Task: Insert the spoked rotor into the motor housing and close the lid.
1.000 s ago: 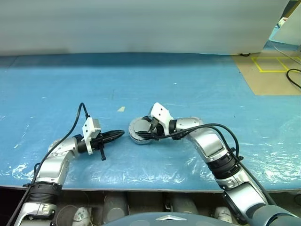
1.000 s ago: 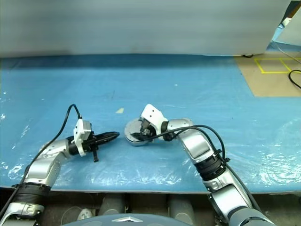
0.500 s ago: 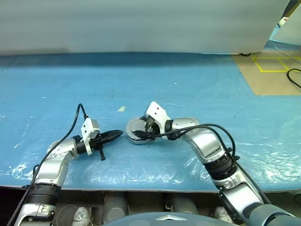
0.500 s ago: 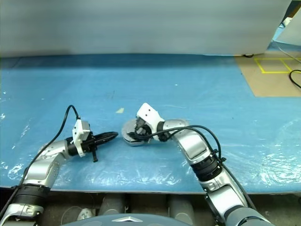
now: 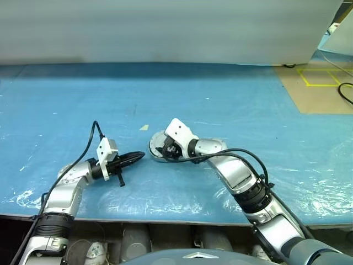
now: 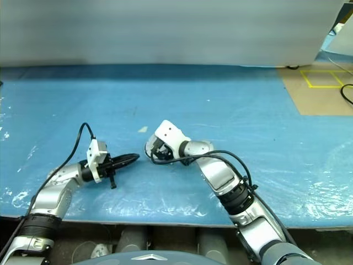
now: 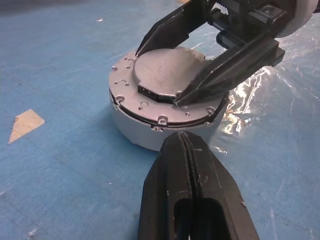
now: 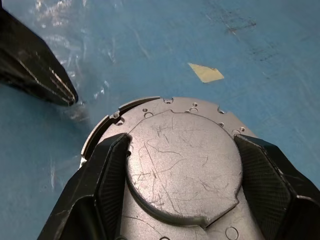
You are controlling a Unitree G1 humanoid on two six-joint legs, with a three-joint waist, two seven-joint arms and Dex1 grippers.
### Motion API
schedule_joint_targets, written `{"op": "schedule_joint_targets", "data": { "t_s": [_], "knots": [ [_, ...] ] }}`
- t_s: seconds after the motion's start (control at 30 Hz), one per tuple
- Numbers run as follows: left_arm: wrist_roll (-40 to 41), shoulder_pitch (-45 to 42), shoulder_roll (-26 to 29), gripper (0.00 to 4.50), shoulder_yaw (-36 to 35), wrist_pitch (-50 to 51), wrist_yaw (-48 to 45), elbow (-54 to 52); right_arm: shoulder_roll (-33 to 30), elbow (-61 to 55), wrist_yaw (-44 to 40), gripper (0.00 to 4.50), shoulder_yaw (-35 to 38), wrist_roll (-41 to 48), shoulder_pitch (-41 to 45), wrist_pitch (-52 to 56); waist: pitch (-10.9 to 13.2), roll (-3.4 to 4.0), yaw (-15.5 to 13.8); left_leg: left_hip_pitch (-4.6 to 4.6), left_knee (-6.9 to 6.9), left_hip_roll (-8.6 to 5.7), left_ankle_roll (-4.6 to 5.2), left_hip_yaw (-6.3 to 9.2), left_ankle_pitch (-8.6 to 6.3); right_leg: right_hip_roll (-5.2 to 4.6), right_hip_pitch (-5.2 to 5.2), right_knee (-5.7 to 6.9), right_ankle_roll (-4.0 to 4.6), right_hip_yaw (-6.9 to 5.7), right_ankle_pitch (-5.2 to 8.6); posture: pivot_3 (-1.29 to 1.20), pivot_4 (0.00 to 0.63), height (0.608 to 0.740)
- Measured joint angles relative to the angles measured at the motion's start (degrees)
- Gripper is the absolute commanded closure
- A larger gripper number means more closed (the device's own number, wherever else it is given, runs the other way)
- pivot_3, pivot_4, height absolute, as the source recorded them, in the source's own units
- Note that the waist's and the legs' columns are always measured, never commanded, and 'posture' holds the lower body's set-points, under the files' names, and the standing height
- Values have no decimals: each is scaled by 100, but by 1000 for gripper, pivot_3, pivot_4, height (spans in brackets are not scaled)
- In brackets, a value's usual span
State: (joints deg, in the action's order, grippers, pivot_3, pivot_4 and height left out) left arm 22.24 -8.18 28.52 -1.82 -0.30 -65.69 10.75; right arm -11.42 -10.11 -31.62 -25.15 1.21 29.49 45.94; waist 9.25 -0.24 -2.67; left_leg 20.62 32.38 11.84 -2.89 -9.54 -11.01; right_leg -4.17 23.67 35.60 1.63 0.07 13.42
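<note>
Motor housing [image 7: 145, 131] mostly hidden beneath lid [image 7: 167, 75].

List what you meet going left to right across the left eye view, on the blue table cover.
Left gripper, shut → small tan scrap → lid on the motor housing → right gripper, fingers either side of the lid's raised centre.

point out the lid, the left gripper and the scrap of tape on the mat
lid [image 7: 167, 75]: left wrist view, on its raised centre plate.
left gripper [image 7: 186, 145]: left wrist view, at the closed tips of its fingers.
scrap of tape [image 8: 206, 73]: right wrist view, on its middle.
</note>
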Motion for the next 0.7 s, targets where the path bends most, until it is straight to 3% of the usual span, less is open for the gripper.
{"op": "schedule_joint_targets", "data": {
  "t_s": [0.1,0.33,0.7],
  "knots": [
    [-11,-49,-25,4500,2,-3,2,6,99,-1,-89,1503,235,259,16,228,0,0,7,39,1,-1,-1,0,1,2,35,0,-9,-2,-7,0,150,740],
    [-51,-77,-35,4500,2,-3,35,5,-3,-17,-271,1503,265,430,75,313,0,0,11,38,-13,0,-3,1,1,3,36,-1,-22,-9,-15,0,150,740],
    [-89,-135,-39,4500,3,-3,20,27,-884,320,-1230,1503,-261,266,149,-1215,0,-1,3,39,-5,-1,-2,1,1,2,35,1,-21,-8,-14,0,150,740]
  ]
}}
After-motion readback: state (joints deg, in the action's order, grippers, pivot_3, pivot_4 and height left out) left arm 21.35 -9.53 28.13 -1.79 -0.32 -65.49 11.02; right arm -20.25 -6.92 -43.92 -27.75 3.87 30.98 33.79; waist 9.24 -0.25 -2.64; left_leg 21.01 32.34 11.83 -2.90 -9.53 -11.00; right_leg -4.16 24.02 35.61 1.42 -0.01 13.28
